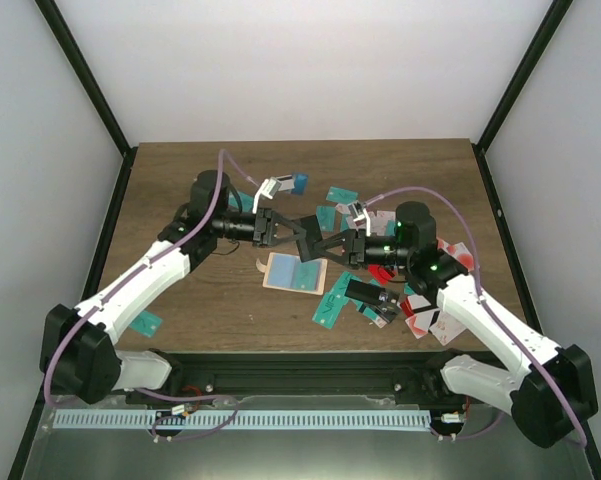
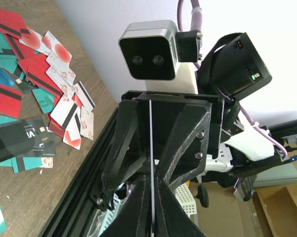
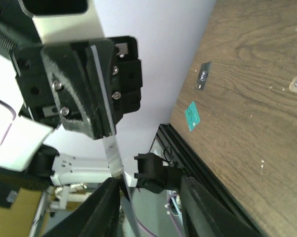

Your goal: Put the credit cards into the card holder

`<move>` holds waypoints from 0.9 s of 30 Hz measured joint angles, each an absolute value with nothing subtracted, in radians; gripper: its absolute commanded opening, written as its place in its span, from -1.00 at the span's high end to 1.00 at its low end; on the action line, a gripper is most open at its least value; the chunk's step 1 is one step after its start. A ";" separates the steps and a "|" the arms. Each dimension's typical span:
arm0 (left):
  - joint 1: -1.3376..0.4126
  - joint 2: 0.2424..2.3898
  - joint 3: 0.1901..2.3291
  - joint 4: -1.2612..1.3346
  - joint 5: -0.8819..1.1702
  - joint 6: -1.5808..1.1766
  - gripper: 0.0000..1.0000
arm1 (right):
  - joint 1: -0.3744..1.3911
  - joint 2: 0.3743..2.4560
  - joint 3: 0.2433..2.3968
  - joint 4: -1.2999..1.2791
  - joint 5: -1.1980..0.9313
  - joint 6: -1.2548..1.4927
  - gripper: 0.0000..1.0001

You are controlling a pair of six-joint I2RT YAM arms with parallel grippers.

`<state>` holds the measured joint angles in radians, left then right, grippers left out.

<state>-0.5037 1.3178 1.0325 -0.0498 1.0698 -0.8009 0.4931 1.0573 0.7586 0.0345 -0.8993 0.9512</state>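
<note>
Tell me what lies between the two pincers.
One black card, edge-on: the left pincer clamps it, and its free end reaches into the open right pincer. Both wrist views show it.

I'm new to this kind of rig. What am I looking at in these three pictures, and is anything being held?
These are two robot arms bolted at the table's near edge, each ending in a two-finger gripper. The overhead picture looks down from behind them. The other two come from cameras on the wrists, so each shows the opposite gripper head-on. On the wooden table lie the open tan card holder, with a teal card in it, and scattered credit cards, mostly on the right. The left gripper is shut on a black card, seen edge-on. The right gripper faces it, jaws apart around the card's free end, apparently not gripping.
</note>
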 measured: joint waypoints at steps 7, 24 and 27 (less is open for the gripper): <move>-0.504 1.330 1.044 -0.080 1.094 -0.776 0.92 | 0.492 1.077 0.764 0.065 -0.971 0.960 0.86; -0.503 1.428 1.096 -0.440 0.810 -0.440 0.08 | 0.492 1.102 0.673 -0.005 -0.887 0.985 0.99; -0.503 1.478 1.093 -0.528 0.685 -0.366 0.08 | 0.493 1.131 0.632 -0.028 -0.854 0.987 0.99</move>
<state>-0.5026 1.4780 1.0935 -0.5282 0.6853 -0.3664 0.4927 1.1313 0.6323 -0.0284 -0.8543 0.9867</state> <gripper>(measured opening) 0.462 0.024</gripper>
